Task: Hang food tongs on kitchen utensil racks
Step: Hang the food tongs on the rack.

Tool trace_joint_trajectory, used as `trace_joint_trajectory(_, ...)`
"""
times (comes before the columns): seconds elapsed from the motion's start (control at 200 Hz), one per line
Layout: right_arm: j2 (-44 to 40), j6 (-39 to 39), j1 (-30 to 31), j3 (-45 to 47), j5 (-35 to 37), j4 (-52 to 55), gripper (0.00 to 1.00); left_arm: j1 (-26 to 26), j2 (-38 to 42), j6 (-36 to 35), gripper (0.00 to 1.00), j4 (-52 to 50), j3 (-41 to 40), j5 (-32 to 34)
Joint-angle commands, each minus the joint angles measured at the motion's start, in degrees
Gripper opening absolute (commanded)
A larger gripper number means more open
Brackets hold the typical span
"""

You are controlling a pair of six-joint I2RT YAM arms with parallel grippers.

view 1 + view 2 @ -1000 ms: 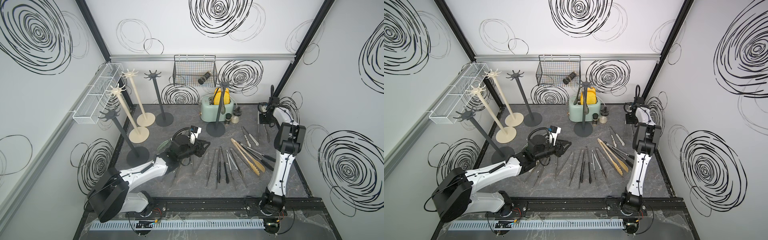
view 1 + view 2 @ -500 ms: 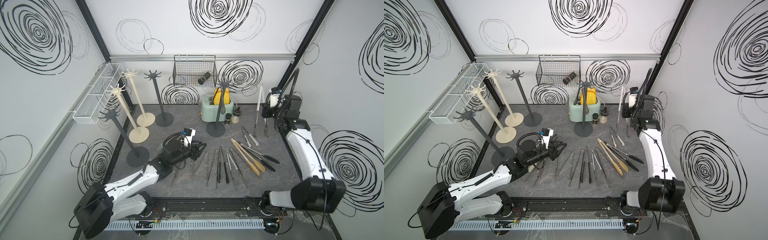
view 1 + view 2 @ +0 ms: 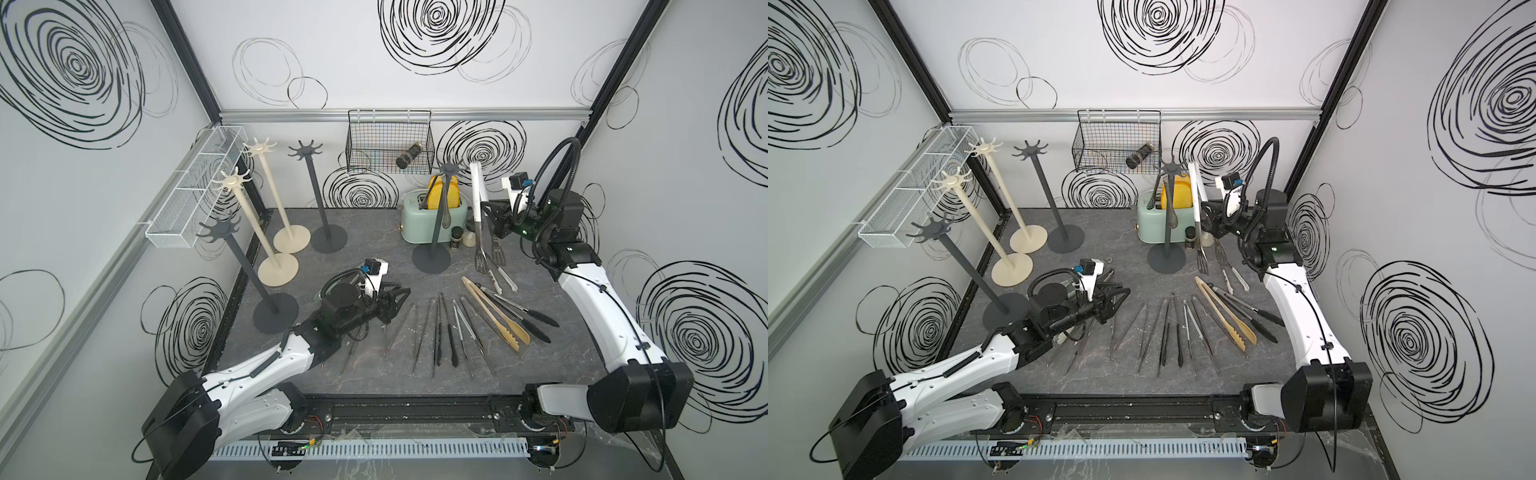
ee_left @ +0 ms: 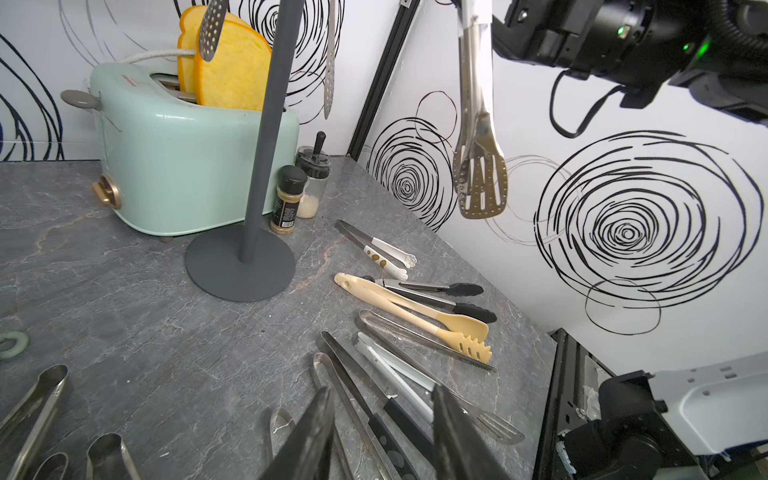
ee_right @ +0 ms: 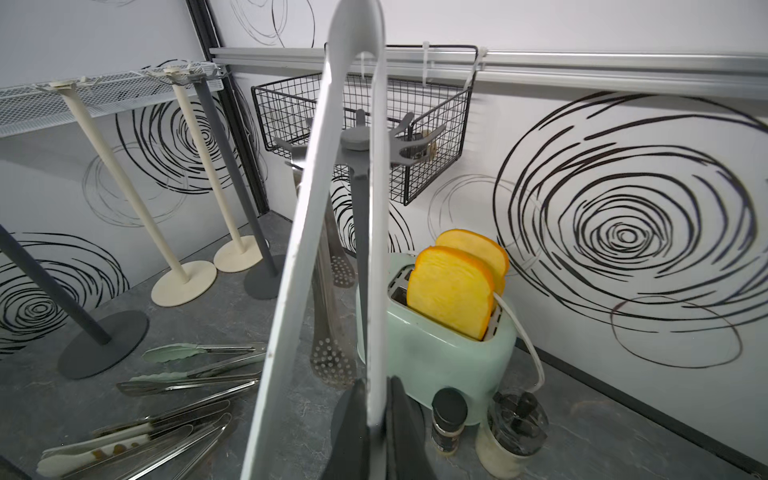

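Note:
My right gripper is shut on one arm of white-handled steel food tongs. They hang upright, heads down, just right of the dark grey utensil rack by the toaster. Perforated steel tongs hang from that rack. My left gripper is open and empty, low over the row of steel and black-tipped tongs on the table. Tan wooden tongs lie further right. Two cream racks and two dark grey racks stand at the left.
A mint toaster with toast and two spice jars stand behind the near rack's base. A black wire basket hangs on the back wall, a white mesh basket on the left wall. More tongs lie under my left arm.
My right arm has carried the held tongs left, from the back right corner toward the rack by the toaster. My left arm has drawn back and lowered, its jaws a little wider.

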State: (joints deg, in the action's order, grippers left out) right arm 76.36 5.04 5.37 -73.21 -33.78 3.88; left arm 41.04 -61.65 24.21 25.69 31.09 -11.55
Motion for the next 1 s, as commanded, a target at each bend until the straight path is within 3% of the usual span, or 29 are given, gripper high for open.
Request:
trace_joint_trajectory(0.0, 0.73, -0.7, 0.8, -3.07, -3.79, -3.33, 0.0, 0.45, 0.73, -0.56, 0.42, 2.83, -0.73, -0.03)
trace_joint_trajectory(0.996, 7.56, -2.47, 1.49, -6.68, -0.78, -5.98, 0.0, 0.39, 2.15, -1.27, 0.42, 1.6, -1.56, 1.14)
